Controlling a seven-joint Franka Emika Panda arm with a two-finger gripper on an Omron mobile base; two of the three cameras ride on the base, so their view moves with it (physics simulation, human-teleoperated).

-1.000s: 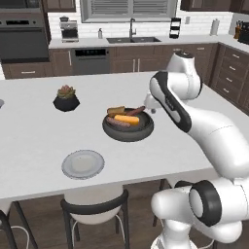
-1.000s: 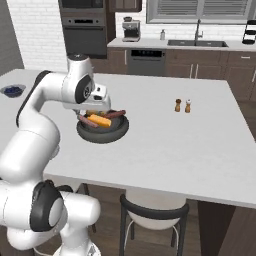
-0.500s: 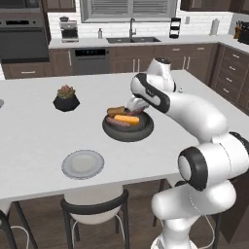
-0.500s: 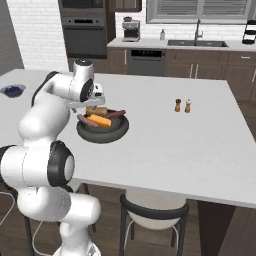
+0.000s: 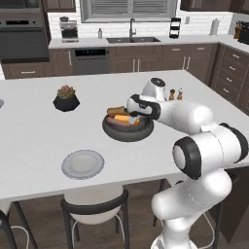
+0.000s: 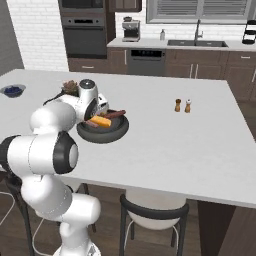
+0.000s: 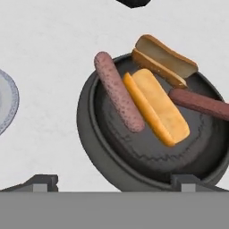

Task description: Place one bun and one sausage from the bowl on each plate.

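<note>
The dark bowl (image 5: pixel 127 136) (image 6: pixel 107 137) (image 7: pixel 89 134) stands mid-counter. In it lie a golden-orange bun (image 7: pixel 156 107) and a sausage (image 7: pixel 118 91) side by side. A second bun (image 7: pixel 163 58) leans on the far rim, and a second sausage (image 7: pixel 201 103) lies towards the right wall. My gripper (image 5: pixel 132 118) (image 6: pixel 97 118) (image 7: pixel 114 181) hovers just above the bowl, open, with nothing between its fingertips (image 7: pixel 42 182). A pale grey plate (image 5: pixel 83 163) (image 7: pixel 4 107) sits bare near the counter's front edge, left of the bowl.
A black plant pot (image 5: pixel 66 98) (image 6: pixel 70 87) stands beyond the bowl to the left. Two shakers (image 5: pixel 175 93) (image 6: pixel 182 105) are to the right. A small blue-filled bowl (image 6: pixel 12 90) sits at the far left. Stools stand below the counter's front edge.
The arm has folded in and the hand has come down and left, from beside the bowl to just over it. The jaws stayed open. Bowl and food have not moved.
</note>
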